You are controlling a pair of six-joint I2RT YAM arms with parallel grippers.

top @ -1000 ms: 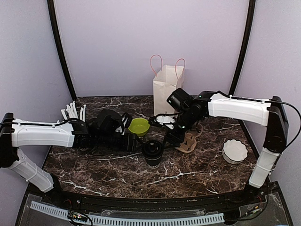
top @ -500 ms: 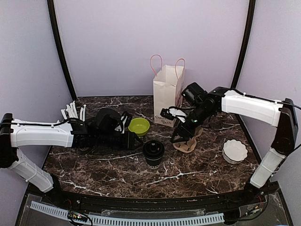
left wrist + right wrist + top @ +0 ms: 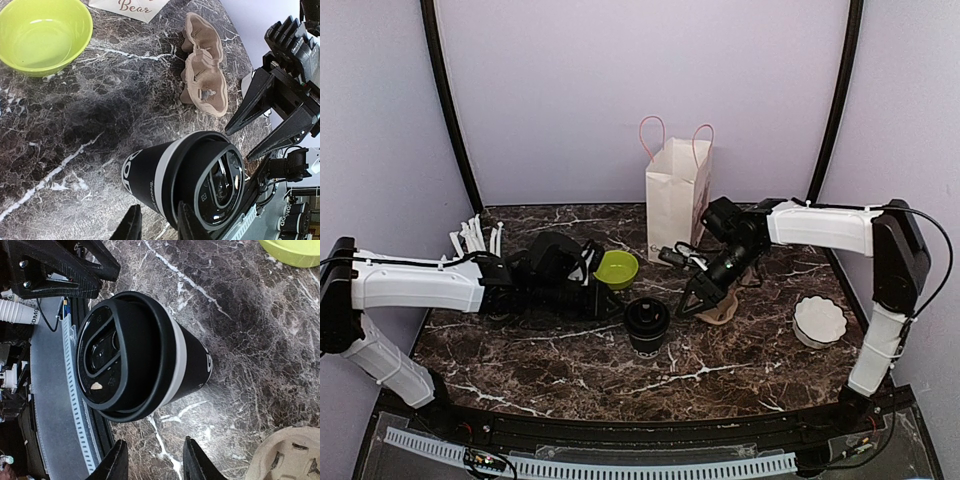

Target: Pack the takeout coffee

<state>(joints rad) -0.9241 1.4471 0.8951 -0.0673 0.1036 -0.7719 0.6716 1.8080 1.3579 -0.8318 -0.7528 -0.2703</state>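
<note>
The takeout coffee [image 3: 646, 322] is a black paper cup with a white band and a black lid pressed on. It stands upright on the marble table [image 3: 540, 350], near the middle. My left gripper [image 3: 611, 301] lies low just left of the cup. In the left wrist view its narrowly parted fingers [image 3: 131, 225] stop short of the cup [image 3: 175, 175] and hold nothing. My right gripper [image 3: 692, 300] points at the cup from the right. Its fingers [image 3: 197, 460] stand apart over bare marble, clear of the cup [image 3: 145, 360].
A lime-green bowl [image 3: 616, 268] sits behind the cup. A white paper bag [image 3: 675, 200] with pink handles stands at the back. A brown cardboard cup carrier [image 3: 725, 308] lies under the right arm, a white fluted dish [image 3: 818, 320] sits at the right, and white straws [image 3: 475, 238] lean at the back left.
My right gripper has turned but stayed to the right of the cup, over the cardboard carrier. Both grippers' jaws have narrowed. The cup has stayed in place.
</note>
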